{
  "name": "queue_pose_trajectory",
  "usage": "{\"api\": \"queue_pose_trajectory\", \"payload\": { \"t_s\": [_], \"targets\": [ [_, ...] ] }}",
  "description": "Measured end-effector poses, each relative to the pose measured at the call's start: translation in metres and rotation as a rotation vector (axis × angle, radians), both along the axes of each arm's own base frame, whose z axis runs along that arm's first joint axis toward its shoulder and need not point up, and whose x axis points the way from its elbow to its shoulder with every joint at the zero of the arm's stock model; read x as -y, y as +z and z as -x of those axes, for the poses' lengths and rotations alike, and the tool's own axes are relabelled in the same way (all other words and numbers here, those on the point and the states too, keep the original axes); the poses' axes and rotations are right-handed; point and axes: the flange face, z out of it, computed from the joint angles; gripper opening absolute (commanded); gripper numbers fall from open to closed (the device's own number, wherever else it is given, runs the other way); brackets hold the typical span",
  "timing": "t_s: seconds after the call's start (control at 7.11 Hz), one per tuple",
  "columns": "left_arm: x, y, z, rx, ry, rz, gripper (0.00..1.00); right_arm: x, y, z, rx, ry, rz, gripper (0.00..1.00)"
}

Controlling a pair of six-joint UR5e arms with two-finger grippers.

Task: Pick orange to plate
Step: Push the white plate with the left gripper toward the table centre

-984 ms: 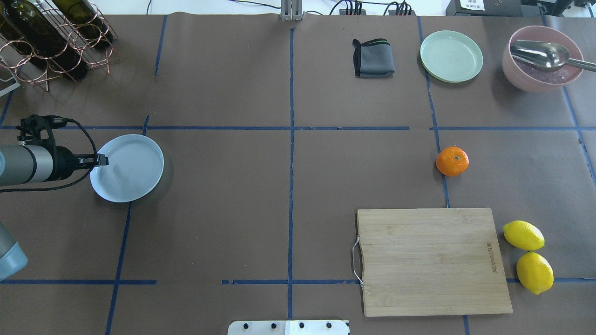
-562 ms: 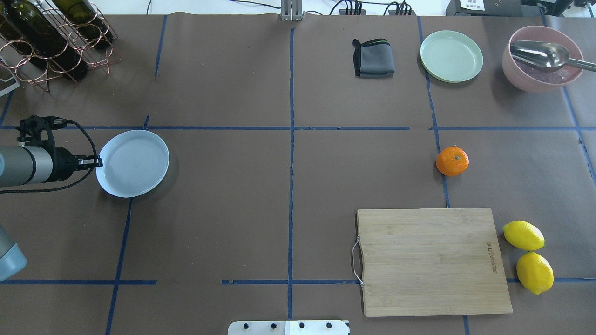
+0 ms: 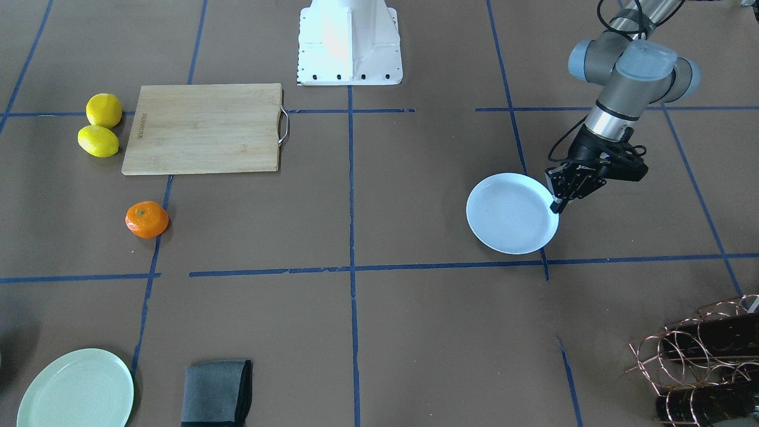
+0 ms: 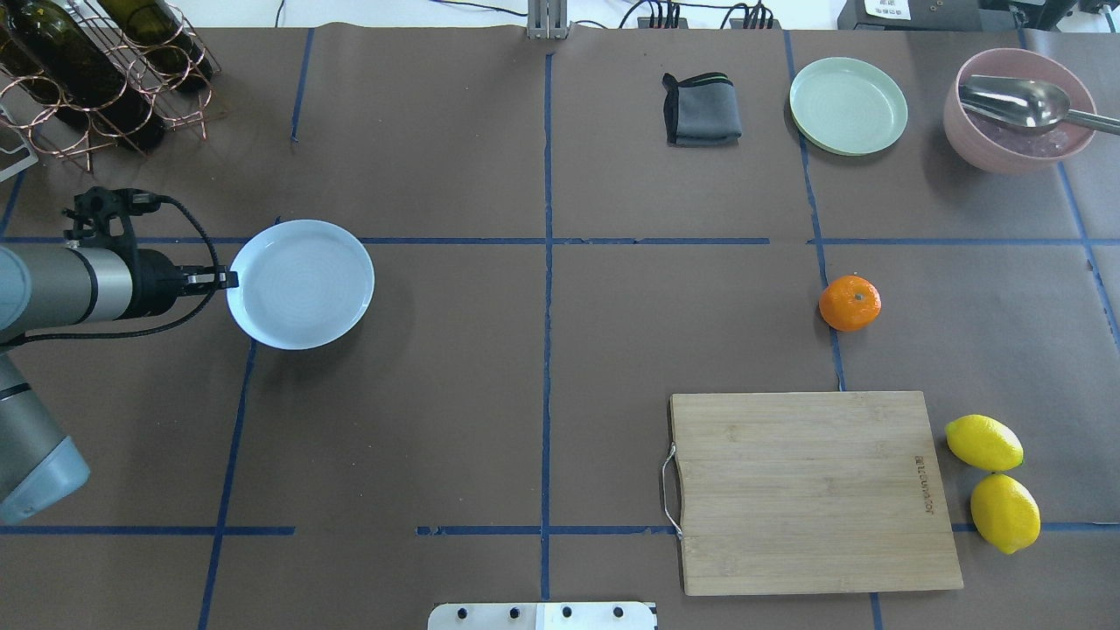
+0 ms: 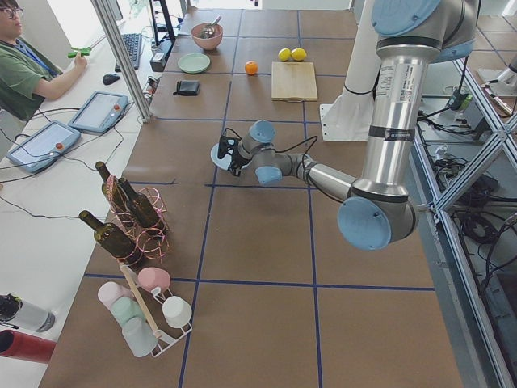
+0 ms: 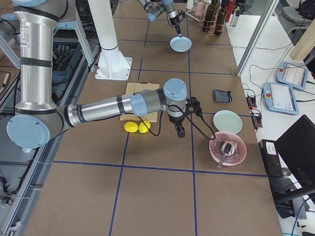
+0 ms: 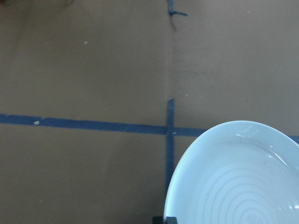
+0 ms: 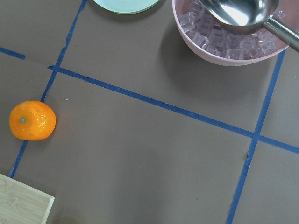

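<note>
The pale bluish-white plate [image 4: 302, 284] is at the left of the overhead view, lifted off the table. My left gripper [image 4: 229, 280] is shut on its near-left rim; the front-facing view shows the same hold by the left gripper [image 3: 557, 204] on the plate [image 3: 510, 213]. The orange [image 4: 850, 303] sits far to the right on a blue tape line, just beyond the cutting board. The right wrist view looks down on the orange [image 8: 32, 120] at its left. My right gripper [image 6: 180, 132] shows only in the exterior right view, open and empty.
A bamboo cutting board [image 4: 814, 490] lies at the front right with two lemons [image 4: 983, 442] beside it. A pale green plate [image 4: 848, 105], a pink bowl [image 4: 1019, 149] with a metal spoon and a folded grey cloth [image 4: 702, 109] line the far right. A bottle rack [image 4: 96, 70] stands far left.
My left gripper has carried the plate to the right and slightly further from the robot. The orange has not moved.
</note>
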Motion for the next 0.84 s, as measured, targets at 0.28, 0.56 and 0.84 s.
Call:
{"api": "queue_pose_trajectory", "payload": {
  "t_s": [0.28,0.56,0.84],
  "targets": [
    [0.017,-0.09,-0.08,-0.042,-0.013,0.074,0.0,0.0,0.0,0.0,0.001,0.003,0.004,1.0],
    [-0.002,-0.132,-0.159,-0.052,-0.019,0.105,0.0,0.0,0.0,0.0,0.004,0.003,0.007,1.0],
    [-0.024,-0.14,-0.2,-0.043,-0.016,0.104,0.0,0.0,0.0,0.001,0.01,0.002,0.008,1.0]
  ]
}}
